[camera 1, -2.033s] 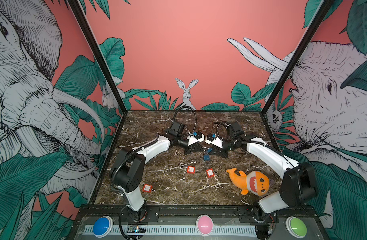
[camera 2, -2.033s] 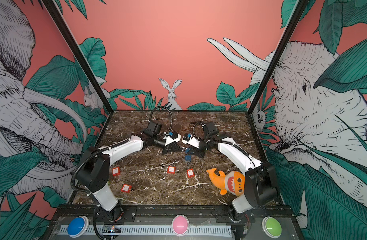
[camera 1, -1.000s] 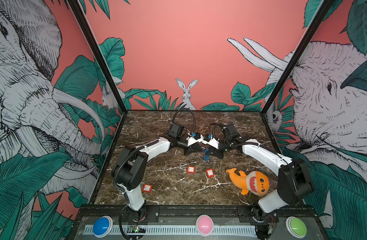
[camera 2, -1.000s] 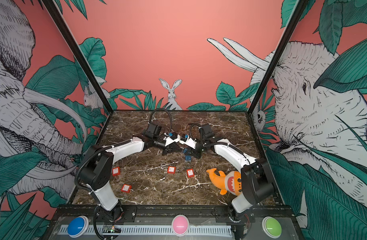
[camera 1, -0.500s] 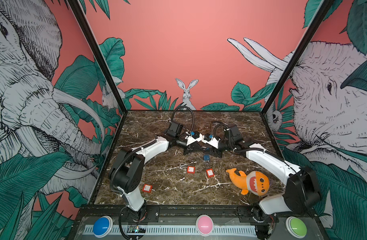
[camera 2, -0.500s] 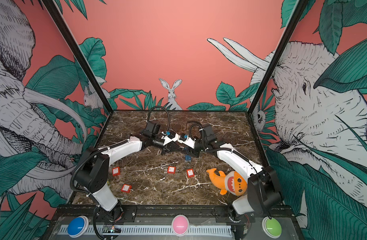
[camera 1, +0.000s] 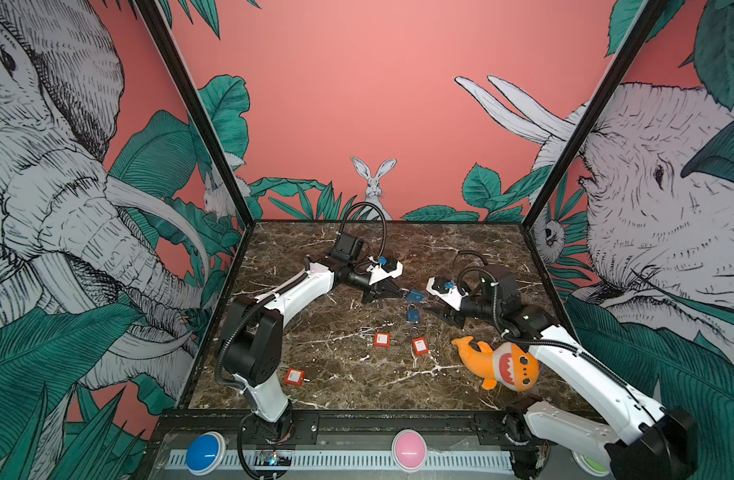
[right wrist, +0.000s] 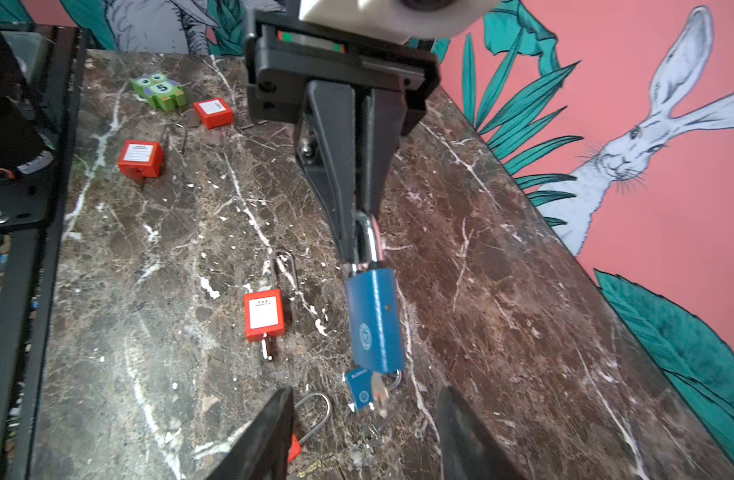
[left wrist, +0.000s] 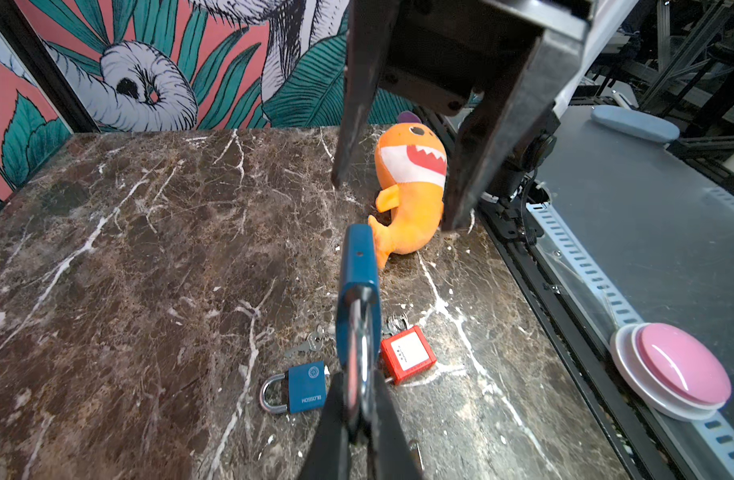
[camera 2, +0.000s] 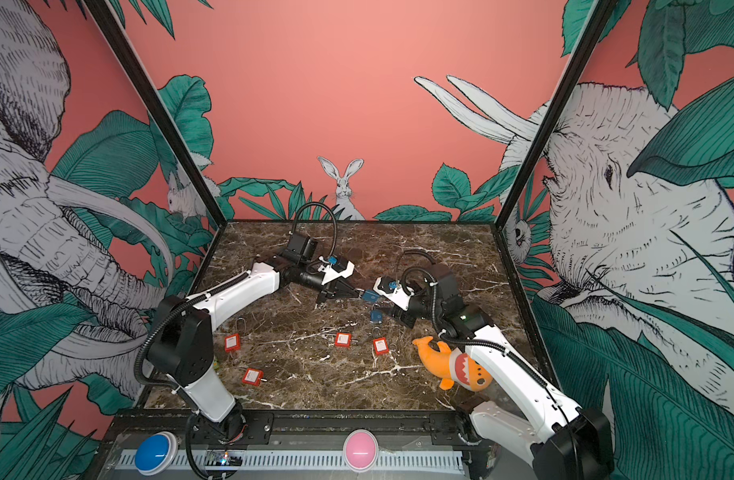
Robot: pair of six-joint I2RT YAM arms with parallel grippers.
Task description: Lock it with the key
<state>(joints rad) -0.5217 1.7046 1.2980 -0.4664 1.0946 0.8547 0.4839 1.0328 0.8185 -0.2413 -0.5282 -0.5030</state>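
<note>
**A:** Marble tbl (camera 1: 315, 241) first. Biggest thing on it?
**B:** Orange shark plush (camera 1: 500, 365), lying front-right beside the R arm.
**A:** Grippers?
**B:** L gripper (camera 1: 400, 294) is clamped on the shackle of a blue padlock (camera 1: 415, 296), approx mid-tbl. The lock body sticks out past the tips, clear of the marble. In the R wrist view its fingers (right wrist: 336, 187) pinch the shackle and the body hangs beyond them.
**A:** And R?
**B:** R gripper (camera 1: 438, 313) faces that lock, near it but apart. Its jaws are spread w/ nothing btwn them, and the L wrist view shows the same.
**A:** Other locks?
**B:** Second blue padlock (camera 1: 413, 314) lies flat on the marble just below the held one, and its shackle looks shut. Red padlocks (camera 1: 381, 339) are scattered nearer the front.
**A:** Key?
**B:** Small key (left wrist: 311, 344) lies on the marble just beside the second blue padlock. There's also a silvery bit (right wrist: 379, 388) at the held lock's base. It's blurred, so can't tell if it's a key in the keyhole.
</note>
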